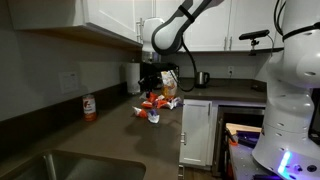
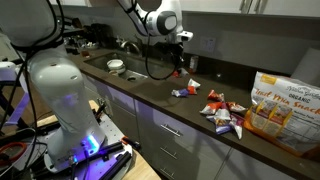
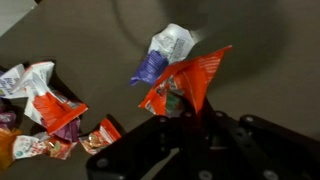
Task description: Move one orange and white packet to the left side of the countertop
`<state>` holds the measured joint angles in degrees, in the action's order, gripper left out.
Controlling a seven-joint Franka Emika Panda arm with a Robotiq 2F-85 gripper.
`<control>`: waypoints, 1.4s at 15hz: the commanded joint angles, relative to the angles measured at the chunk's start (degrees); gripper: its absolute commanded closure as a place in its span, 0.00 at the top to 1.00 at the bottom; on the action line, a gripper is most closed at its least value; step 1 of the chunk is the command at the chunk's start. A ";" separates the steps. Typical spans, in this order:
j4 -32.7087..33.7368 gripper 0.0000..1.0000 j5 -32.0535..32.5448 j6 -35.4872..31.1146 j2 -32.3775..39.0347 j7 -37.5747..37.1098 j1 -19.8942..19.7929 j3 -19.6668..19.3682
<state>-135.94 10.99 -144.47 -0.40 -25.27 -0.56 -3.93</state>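
Note:
My gripper (image 3: pixel 185 118) is shut on one orange and white packet (image 3: pixel 188 82), pinched at its lower edge and held above the dark countertop (image 3: pixel 260 70). A white and purple packet (image 3: pixel 165 48) lies on the counter just behind the held one. Several more orange and white packets (image 3: pixel 50 112) lie in a pile at the left of the wrist view. In both exterior views the gripper (image 1: pixel 151 84) (image 2: pixel 178 64) hangs above the countertop (image 1: pixel 110 130) (image 2: pixel 150 85), near the packet pile (image 1: pixel 152 104) (image 2: pixel 222 113) and two loose packets (image 2: pixel 186 91).
A large orange snack bag (image 2: pixel 285 105) stands beyond the pile. An orange bottle with a white label (image 1: pixel 89 107) stands by the wall. A steel sink (image 1: pixel 70 165) is set in the counter, with a bowl (image 2: pixel 116 66) near it. A kettle (image 1: pixel 201 77) stands at the back.

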 commanded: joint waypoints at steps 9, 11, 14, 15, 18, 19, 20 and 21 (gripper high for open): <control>1.79 0.35 7.13 -12.94 9.25 -1.73 3.17 1.49; 1.86 0.40 8.03 -13.23 9.92 -1.61 3.63 0.63; 1.75 0.60 8.12 -12.39 9.47 -1.31 4.09 -0.26; 1.47 0.66 7.46 -11.43 8.61 -0.83 4.15 -0.32; 0.27 0.85 5.13 -8.35 5.81 0.61 3.72 0.16; -0.27 0.92 5.56 -7.57 4.79 0.18 3.65 0.07; -0.90 0.97 5.18 -6.71 3.61 0.59 3.40 0.30; -1.61 1.00 5.69 -5.72 2.28 0.21 3.22 0.29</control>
<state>-134.64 17.14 -153.10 6.80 -25.42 2.71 -3.41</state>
